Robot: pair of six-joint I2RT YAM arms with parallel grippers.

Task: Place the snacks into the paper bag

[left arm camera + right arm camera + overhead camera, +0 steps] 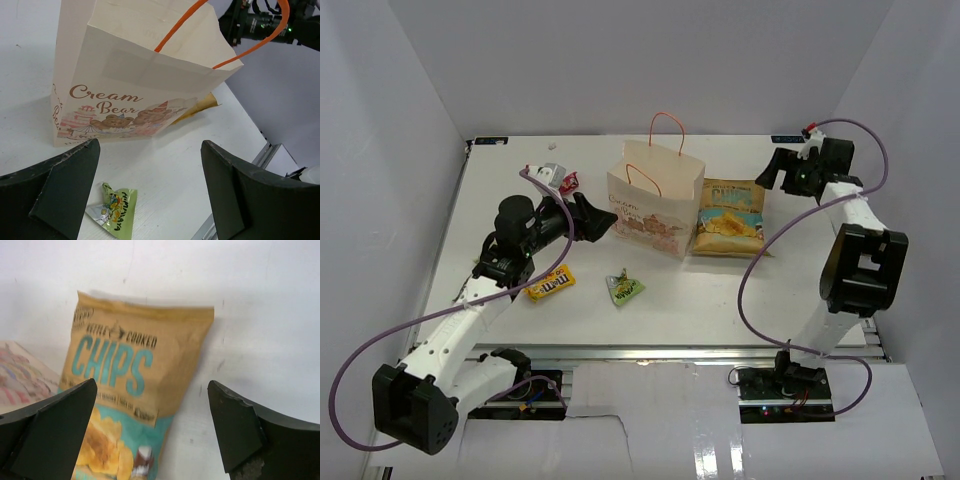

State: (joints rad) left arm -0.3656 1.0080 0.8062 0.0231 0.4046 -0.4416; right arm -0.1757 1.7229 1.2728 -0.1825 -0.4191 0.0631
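Observation:
The beige paper bag (pixel 655 200) stands upright mid-table, open at the top, with orange loop handles; the left wrist view shows its printed front (pixel 135 85). The large yellow chip bag (pixel 730 217) lies flat to its right and shows at the left and middle of the right wrist view (pixel 125 395). The M&M's packet (pixel 550 285) and the green packet (pixel 625 288) lie in front of the bag. The red-pink packet (pixel 568 181) lies at the back left. My left gripper (pixel 605 222) is open and empty beside the bag's left front, above the green packet (pixel 116 210). My right gripper (pixel 770 172) is open and empty over the chip bag's far end.
White walls enclose the table on the left, back and right. A metal rail (pixel 700 352) runs along the near edge. Purple cables (pixel 760 250) loop off both arms. The paper bag's corner (pixel 20 380) shows at the left of the right wrist view.

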